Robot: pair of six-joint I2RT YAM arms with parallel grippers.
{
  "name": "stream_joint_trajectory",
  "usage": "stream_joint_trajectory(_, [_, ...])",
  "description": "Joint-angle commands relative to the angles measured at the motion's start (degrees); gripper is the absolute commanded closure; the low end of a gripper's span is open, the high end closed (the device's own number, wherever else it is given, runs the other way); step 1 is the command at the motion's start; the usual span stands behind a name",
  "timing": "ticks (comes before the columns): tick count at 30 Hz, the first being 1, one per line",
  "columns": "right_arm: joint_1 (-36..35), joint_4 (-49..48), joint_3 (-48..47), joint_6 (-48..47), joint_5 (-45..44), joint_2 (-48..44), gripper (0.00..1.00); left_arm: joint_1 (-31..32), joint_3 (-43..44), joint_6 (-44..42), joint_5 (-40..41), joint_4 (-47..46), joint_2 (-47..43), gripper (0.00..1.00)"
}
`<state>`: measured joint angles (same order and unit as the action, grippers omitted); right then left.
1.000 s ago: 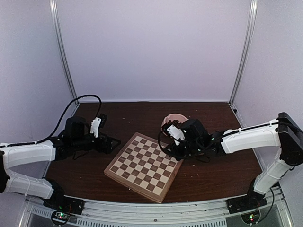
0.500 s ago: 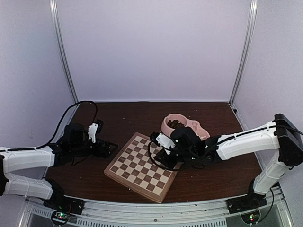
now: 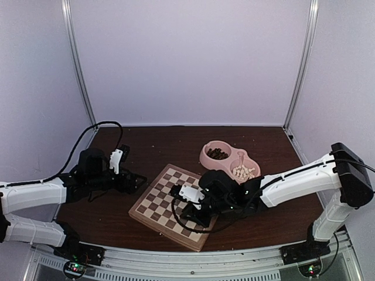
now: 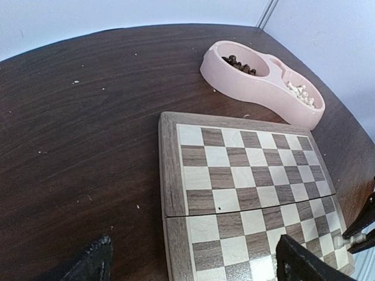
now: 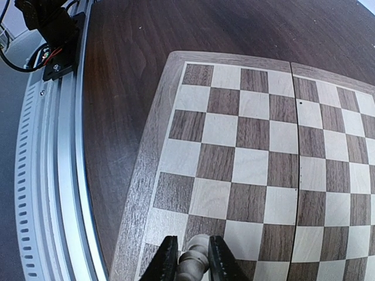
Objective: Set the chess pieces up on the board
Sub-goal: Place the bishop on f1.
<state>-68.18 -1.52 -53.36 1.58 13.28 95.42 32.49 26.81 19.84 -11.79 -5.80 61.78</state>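
The right gripper [image 5: 189, 255] is closed on one of the chess pieces [image 5: 193, 264], a small pale cream figure pinched between its two black fingers [image 5: 166, 260], with the figure's rounded end poking out past the tips. Right below and ahead of this gripper lies the board [image 5: 246, 158], flat on the dark brown table [image 5: 123, 88]; the gripper hangs low over the board's near corner, above the outermost rows of squares, and whether the figure touches the wood cannot be told. No figure can be seen standing on any square. To the gripper's outer side, past the board's pale rim, runs the metal rail [image 5: 53, 175] at the table's near edge. Beyond the right gripper, on the far side of the board and just off its rim, sits a pink bowl [image 3: 205, 158] with two hollows: the one nearer the gripper's own arm holds the rest of the cream pieces [image 3: 243, 172] in a loose heap, the other holds dark brown pieces [image 3: 217, 154]. The left gripper [image 3: 138, 180] has its jaws spread wide with nothing between them; it hovers beside the board's left corner, apart from the wood as far as can be seen, and points across the board, so that the checks fill the space ahead of its fingers and the pink bowl lies farther ahead, on the opposite side
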Motion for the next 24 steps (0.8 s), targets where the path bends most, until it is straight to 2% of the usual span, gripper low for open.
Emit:
stream_joint_trajectory(1, [-0.47,2.33,-2.98,-0.71,3.46,1.11,0.8,0.34,1.6,-1.78,0.22,-0.07,-1.32,0.02])
stream_joint_trajectory(10, [-1.41,8.59,-5.67,-2.68,3.92,3.63,0.8,0.32,1.41,-2.3,0.38,1.19,-2.49,0.02])
stream_joint_trajectory(24, [-2.97,9.33,-9.43,-3.6,1.93,8.02,0.8,0.38,1.67,-2.43,0.15,1.1,-1.99,0.02])
